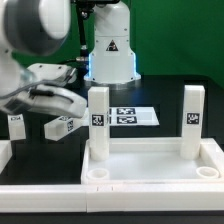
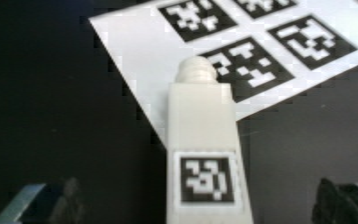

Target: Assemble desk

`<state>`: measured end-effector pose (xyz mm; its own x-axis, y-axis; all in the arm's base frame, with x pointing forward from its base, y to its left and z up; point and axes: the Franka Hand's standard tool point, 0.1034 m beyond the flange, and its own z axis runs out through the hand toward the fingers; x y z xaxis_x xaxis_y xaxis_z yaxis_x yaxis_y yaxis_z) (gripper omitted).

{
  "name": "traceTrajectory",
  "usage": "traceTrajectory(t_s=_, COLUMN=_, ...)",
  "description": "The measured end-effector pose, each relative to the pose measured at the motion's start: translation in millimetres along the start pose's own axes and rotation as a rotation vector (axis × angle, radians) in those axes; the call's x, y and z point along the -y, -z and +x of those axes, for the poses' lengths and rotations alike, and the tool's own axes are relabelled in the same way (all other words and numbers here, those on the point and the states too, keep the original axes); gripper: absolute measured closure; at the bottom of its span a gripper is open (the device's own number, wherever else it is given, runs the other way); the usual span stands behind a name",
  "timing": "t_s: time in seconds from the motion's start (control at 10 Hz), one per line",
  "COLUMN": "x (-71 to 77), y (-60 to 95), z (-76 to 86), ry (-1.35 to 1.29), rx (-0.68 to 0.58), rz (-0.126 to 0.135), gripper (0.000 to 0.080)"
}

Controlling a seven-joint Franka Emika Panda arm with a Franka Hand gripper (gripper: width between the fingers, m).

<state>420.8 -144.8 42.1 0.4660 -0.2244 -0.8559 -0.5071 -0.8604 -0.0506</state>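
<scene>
The gripper [image 2: 197,203] hangs with its fingers [image 2: 48,202] spread wide, gripping nothing, over a loose leg [image 2: 201,120] that lies flat, its black-and-white square tag facing up. Its rounded tip points at the marker board [image 2: 265,40]. Nearer, the tabletop [image 1: 150,152] carries two tagged upright legs [image 1: 98,118] in its far corners.

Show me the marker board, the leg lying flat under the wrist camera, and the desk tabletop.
marker board [image 2: 247,48], wrist view, on one of its printed tags.
lying leg [image 2: 202,125], wrist view, middle of its white body.
tabletop [image 1: 150,163], exterior view, bare inner surface.
</scene>
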Motion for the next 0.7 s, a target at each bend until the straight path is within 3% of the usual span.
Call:
traceTrajectory(t_s=0.1, x=4.1, y=7.9, z=0.4, ry=0.029, rx=0.016, rz=-0.008, gripper=0.0151)
traceTrajectory(t_s=0.4, x=6.0, y=3.2, z=1.8, ry=0.03, rx=0.017, rz=-0.013, gripper=0.0151)
traceTrajectory(t_s=0.5, x=9.2, y=-13.1, z=3.6, ry=0.007, rx=0.039, rz=-0.015, gripper=0.0151)
traceTrajectory(t_s=0.6, x=7.7, y=-19.5, z=7.5, ry=-0.006, rx=0.074, rz=-0.017, gripper=0.0151)
traceTrajectory(t_s=0.7, x=6.7, y=-5.6, z=12.0, ry=-0.008, rx=0.078, rz=-0.021, gripper=0.0151)
